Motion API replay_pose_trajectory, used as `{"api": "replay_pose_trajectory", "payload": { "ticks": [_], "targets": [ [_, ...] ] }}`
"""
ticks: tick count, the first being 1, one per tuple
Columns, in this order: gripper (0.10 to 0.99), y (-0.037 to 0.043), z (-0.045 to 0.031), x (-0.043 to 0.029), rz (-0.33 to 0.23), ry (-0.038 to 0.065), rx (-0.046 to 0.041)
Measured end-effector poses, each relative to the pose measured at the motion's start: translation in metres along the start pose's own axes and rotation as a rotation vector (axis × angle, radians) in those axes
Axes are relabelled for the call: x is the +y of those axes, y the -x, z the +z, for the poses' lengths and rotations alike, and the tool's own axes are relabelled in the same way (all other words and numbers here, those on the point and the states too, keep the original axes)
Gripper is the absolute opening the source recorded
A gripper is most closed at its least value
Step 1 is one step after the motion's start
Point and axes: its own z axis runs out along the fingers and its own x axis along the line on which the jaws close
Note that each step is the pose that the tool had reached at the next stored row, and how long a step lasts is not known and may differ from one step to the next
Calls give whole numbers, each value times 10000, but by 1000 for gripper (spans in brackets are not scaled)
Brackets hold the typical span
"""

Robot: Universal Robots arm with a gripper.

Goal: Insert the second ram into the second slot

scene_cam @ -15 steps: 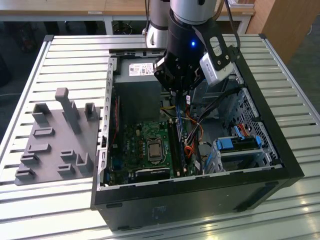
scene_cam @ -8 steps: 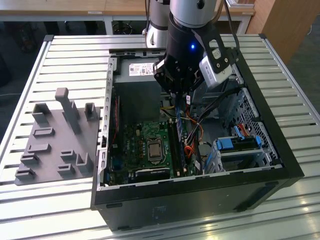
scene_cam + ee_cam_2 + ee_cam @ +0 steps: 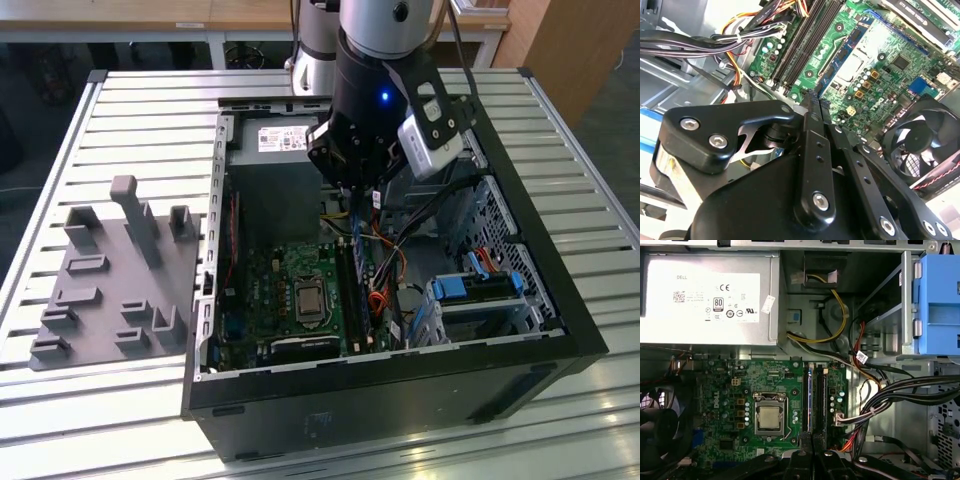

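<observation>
1. The computer case (image 3: 520, 200) lay on its side with its open side up, on the slatted surface (image 3: 120, 110). A grey fixture plate (image 3: 100, 290) sat on the same surface, just beside the case at the exterior view's left.
2. The hand (image 3: 358, 190) hung over the open case, above the motherboard (image 3: 270, 290) and clear of it. It was in line with the memory slots (image 3: 352, 290).
3. In the second wrist view the hand (image 3: 812, 97) had its fingers (image 3: 815, 145) closed on the second ram. The first wrist view showed the same closed tips of the hand (image 3: 812, 442) just past one end of the memory slots (image 3: 816, 400).
4. The second ram (image 3: 810, 400) showed as a long dark-blue strip held edge-on in the fingertips, above the slots and not yet in one. Whether either slot (image 3: 823, 400) already held a stick could not be told.
5. The power supply (image 3: 705, 300) filled the case beyond the far end of the slots.
6. A bundle of black cables (image 3: 900, 395) ran past the slots on the side away from the socket.
7. The bright blue drive-bay latches (image 3: 475, 288) sat at the exterior view's right, well apart from the slots.
8. A fan (image 3: 922, 140) stood at the edge of the motherboard in the second wrist view.
</observation>
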Motion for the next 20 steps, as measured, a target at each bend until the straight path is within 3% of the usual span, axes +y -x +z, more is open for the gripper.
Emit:
{"api": "replay_pose_trajectory", "payload": {
  "ticks": [9, 20],
  "targets": [
    [125, 16, 60, -3, 0, -28, 3],
    [125, 15, 203, -8, 0, -42, 3]
  ]
}}
